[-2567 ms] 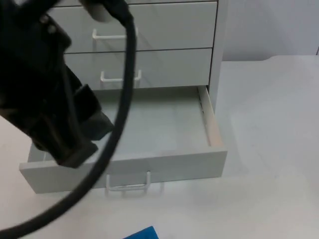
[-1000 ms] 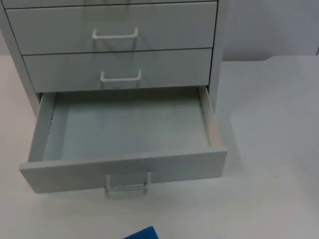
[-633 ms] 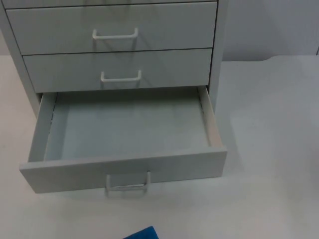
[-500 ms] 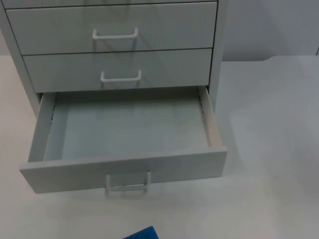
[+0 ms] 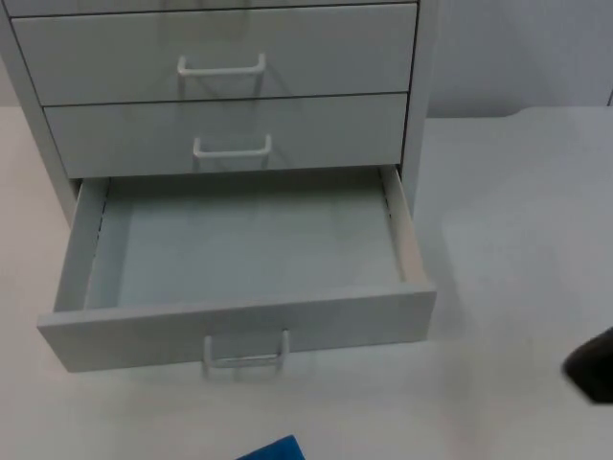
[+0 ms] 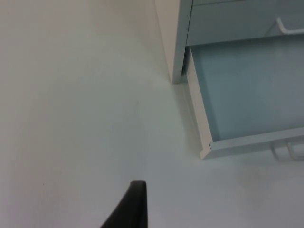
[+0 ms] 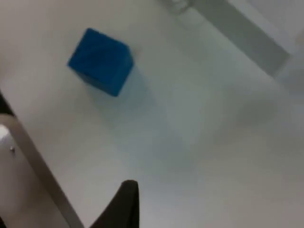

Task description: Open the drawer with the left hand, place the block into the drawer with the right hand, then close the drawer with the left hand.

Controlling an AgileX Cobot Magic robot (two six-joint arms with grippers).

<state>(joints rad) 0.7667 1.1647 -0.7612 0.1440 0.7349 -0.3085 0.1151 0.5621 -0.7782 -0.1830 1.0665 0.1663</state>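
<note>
1. We see the bottom drawer [image 5: 239,259] of the grey cabinet [image 5: 220,86] pulled well out over the white bench [image 5: 508,220], its inside bare and its front panel nearest us.
2. The drawer's white handle [image 5: 244,356] sits at the middle of that front panel; the two drawers above are shut, each with its own white handle.
3. The blue block [image 5: 273,450] lies on the bench in front of the open drawer, just beyond the handle and apart from it, cut by the lower edge of the top view.
4. In the right wrist view the block [image 7: 100,61] sits flat on the bench, with the drawer's front panel [image 7: 242,33] some way beyond it.
5. The right hand [image 5: 592,364] comes in as a dark shape at the right edge of the top view, over the bench and well apart from the block; we cannot tell whether its fingers are open or closed.
6. The left hand [image 6: 129,209] waits over bare bench beside the cabinet's left side, near the open drawer's corner [image 6: 205,151] but apart from it; we cannot tell its state either.
</note>
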